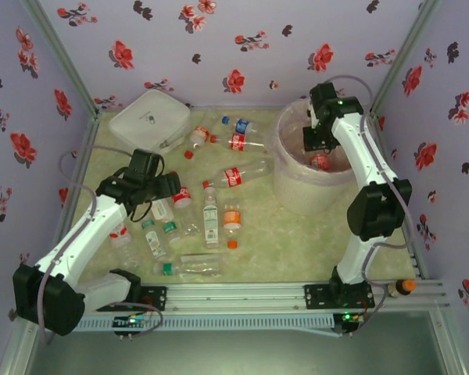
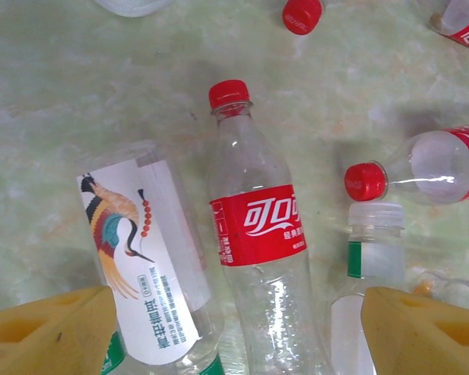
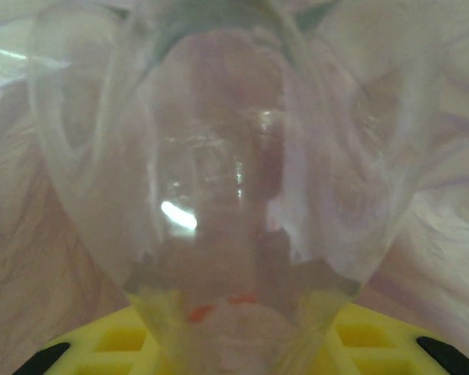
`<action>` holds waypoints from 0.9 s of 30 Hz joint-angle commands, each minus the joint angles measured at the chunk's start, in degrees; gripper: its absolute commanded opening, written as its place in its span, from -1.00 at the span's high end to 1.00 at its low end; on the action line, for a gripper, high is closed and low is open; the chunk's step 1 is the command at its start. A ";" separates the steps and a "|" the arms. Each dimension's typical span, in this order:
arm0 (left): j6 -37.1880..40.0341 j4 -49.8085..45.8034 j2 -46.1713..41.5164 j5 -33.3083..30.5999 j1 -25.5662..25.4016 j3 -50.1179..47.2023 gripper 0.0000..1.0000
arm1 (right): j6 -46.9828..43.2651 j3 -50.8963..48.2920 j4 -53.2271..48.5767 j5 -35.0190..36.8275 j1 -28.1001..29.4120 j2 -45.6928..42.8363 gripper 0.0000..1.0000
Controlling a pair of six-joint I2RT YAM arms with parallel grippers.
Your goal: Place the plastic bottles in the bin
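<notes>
Several clear plastic bottles lie scattered on the mat, among them a red-labelled one [image 1: 238, 176] and a green-labelled one [image 1: 210, 219]. My left gripper [image 1: 170, 194] hangs low over this cluster. Its yellow fingers [image 2: 55, 328] stand wide open on either side of a red-capped cola bottle [image 2: 258, 234] and a crane-label bottle [image 2: 137, 258]. My right gripper [image 1: 319, 152] is inside the bin [image 1: 293, 187], shut on a clear bottle [image 3: 234, 180] with a red label [image 1: 320, 162]. The bin's pinkish bag [image 3: 453, 234] lies behind that bottle.
A white rounded case [image 1: 150, 119] sits at the back left. More bottles [image 1: 238, 142] lie between it and the bin. A red-capped bottle and an orange-capped one [image 1: 232, 244] rest on the mat. An orange-capped item [image 1: 405, 287] sits on the right rail.
</notes>
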 commanded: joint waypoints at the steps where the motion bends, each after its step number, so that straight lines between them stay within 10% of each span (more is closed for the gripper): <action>1: -1.45 -3.15 -1.72 -1.57 0.55 -0.60 -0.64 | 1.68 -5.20 5.35 -3.58 -1.37 -0.74 0.69; 15: -6.02 -15.19 -2.08 -2.27 0.86 0.76 -0.77 | 2.95 -10.43 10.53 -7.09 -2.81 -8.48 -0.77; 27: -26.25 -29.28 -9.10 -3.01 -6.01 -2.52 -0.63 | 4.10 -5.22 8.55 -13.26 -3.18 -20.16 -0.99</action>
